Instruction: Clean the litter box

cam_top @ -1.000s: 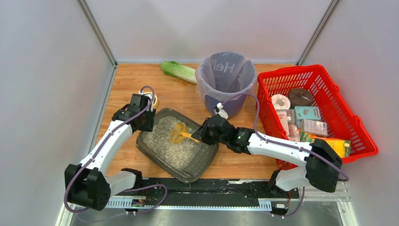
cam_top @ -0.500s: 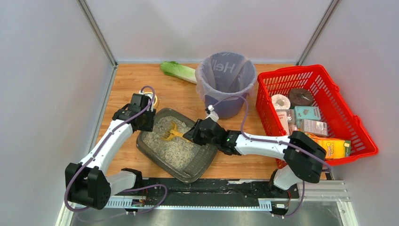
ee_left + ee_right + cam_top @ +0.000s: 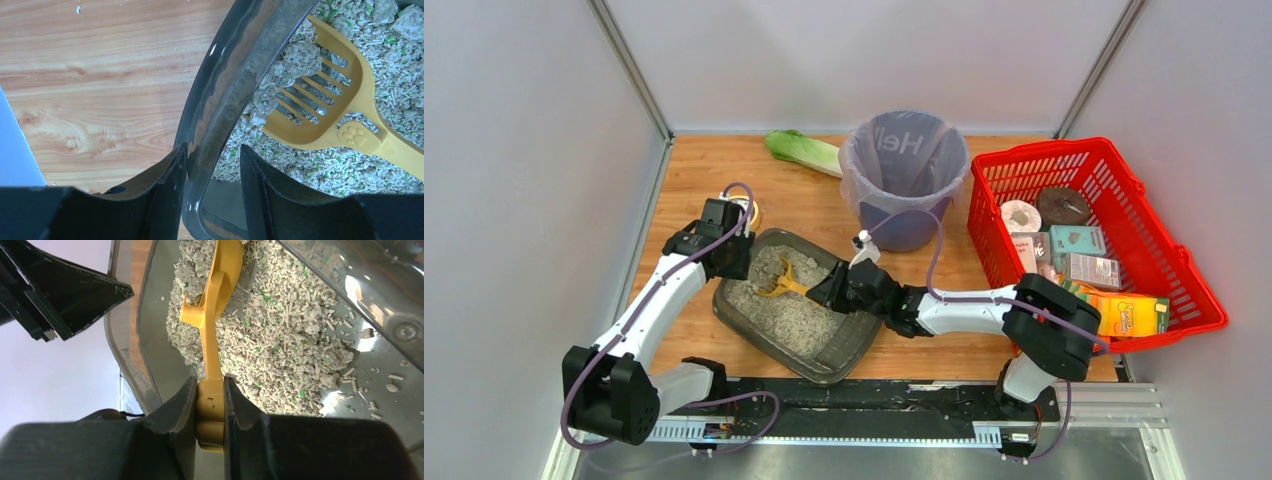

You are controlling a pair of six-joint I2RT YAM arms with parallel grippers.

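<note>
Both tools work at the litter box [image 3: 856, 340], toward the 8 o'clock side of the desk [image 3: 804, 200].
The right tool [image 3: 210, 390] is clamped tight on the handle of a yellow scoop [image 3: 216, 310], whose slotted head lies in the litter carrying clumps. The left tool [image 3: 212, 155] pinches the box's 10 o'clock rim, jaws partly apart. Beyond, a purple-lined bin [image 3: 856, 185] stands at 12 o'clock and a red basket [image 3: 1039, 148] at 3.

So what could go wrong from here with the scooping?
Clumps sit loosely on the yellow slotted plastic scoop; carrying it to the purple bag-lined bin could spill them on the wooden table. The right end effector pinches only the handle's end, so the scoop may twist.
</note>
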